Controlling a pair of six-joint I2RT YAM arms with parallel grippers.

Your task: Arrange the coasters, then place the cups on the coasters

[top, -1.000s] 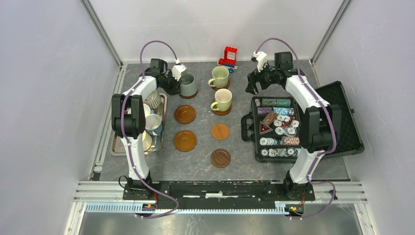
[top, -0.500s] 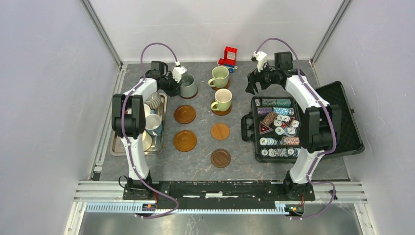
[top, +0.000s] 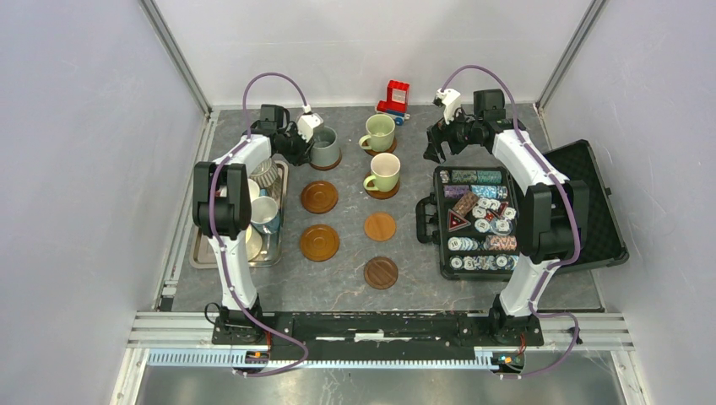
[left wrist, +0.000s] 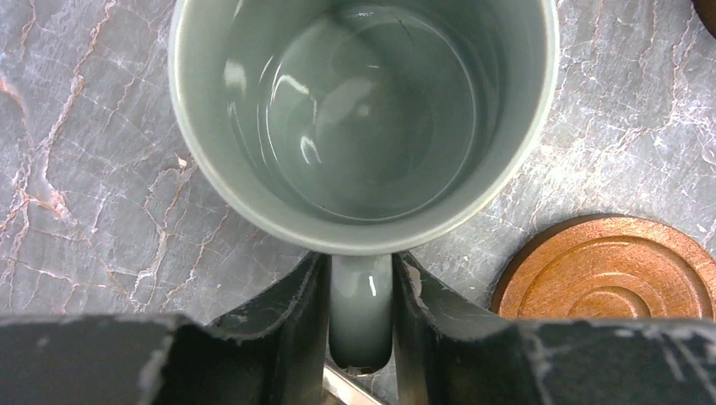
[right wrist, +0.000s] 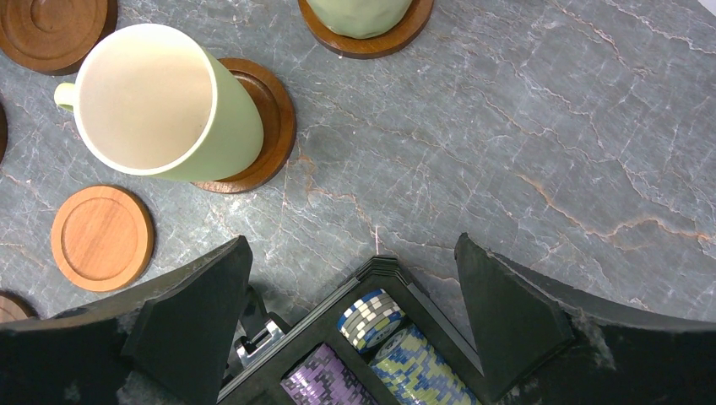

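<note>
A grey-green cup (left wrist: 363, 110) stands upright at the back left (top: 324, 145), with a brown coaster edge (top: 326, 164) showing under it. My left gripper (left wrist: 360, 261) hugs its handle, one finger on each side; it is also seen from above (top: 302, 148). Two pale green cups (top: 379, 132) (top: 384, 171) sit on coasters. Four bare coasters (top: 319, 197) (top: 319, 242) (top: 380, 226) (top: 381, 272) lie in two columns. My right gripper (right wrist: 353, 243) hangs open and empty over the chip case corner, near a pale green cup (right wrist: 160, 101).
A metal tray (top: 196, 253) at the left holds more cups, among them a ribbed grey one (top: 264, 173). An open black case of poker chips (top: 477, 221) lies at the right. A red toy (top: 393, 97) stands at the back.
</note>
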